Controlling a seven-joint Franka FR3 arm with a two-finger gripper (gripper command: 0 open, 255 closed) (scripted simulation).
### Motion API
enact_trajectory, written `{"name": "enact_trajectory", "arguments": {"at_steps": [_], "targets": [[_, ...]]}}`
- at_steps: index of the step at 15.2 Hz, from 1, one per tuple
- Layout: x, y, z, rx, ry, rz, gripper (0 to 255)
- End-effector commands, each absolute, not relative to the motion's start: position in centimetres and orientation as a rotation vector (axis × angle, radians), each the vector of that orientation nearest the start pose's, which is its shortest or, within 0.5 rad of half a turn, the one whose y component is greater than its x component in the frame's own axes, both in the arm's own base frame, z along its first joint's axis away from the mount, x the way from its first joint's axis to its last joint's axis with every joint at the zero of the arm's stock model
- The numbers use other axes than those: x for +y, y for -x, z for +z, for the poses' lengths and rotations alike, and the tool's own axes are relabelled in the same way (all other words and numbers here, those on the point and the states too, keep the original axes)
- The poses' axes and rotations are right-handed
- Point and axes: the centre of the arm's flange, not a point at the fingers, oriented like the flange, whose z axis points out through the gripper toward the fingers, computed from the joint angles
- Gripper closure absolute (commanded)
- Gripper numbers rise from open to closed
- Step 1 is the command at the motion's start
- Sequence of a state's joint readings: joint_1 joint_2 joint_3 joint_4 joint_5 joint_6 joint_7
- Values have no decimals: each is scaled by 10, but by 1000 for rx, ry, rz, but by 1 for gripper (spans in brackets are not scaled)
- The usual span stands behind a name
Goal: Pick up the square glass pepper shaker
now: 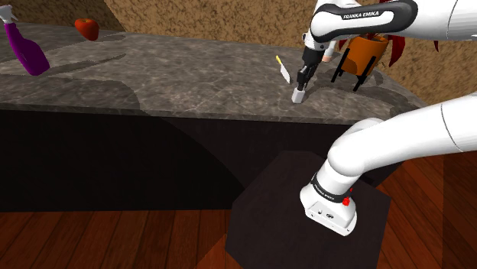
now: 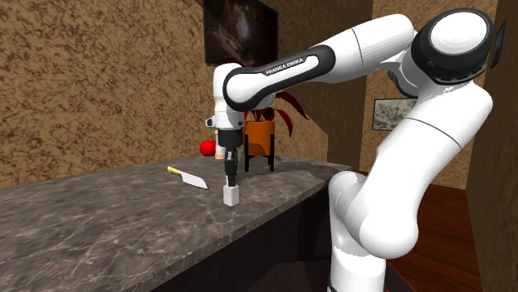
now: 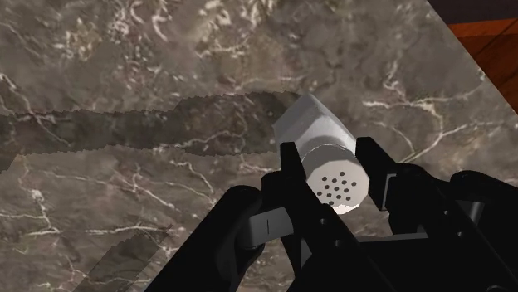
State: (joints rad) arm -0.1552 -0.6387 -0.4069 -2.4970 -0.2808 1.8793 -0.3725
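The pepper shaker (image 1: 297,95) (image 2: 231,196) is a small pale square block with a round perforated cap (image 3: 336,181). It stands upright on the dark marble counter (image 1: 168,76) near its front edge. My black gripper (image 1: 300,82) (image 2: 230,182) (image 3: 335,166) comes down on it from above. In the wrist view the two fingers (image 3: 290,170) press against either side of the cap, so the gripper is shut on the shaker. The shaker's base rests on the counter.
A yellow-handled knife (image 1: 283,69) (image 2: 189,177) lies just behind the shaker. An orange plant pot on a black stand (image 1: 361,59) (image 2: 259,137) stands beyond the gripper. A red fruit (image 1: 86,28) and a purple spray bottle (image 1: 24,47) sit far off on the counter.
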Motion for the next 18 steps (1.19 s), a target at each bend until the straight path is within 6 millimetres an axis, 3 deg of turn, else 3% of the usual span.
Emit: {"name": "enact_trajectory", "arguments": {"at_steps": [1,7,18], "targets": [[-223,-297,480,42,3163,32,255],[-223,-298,480,42,3163,32,255],[-223,-298,538,42,3163,32,255]]}}
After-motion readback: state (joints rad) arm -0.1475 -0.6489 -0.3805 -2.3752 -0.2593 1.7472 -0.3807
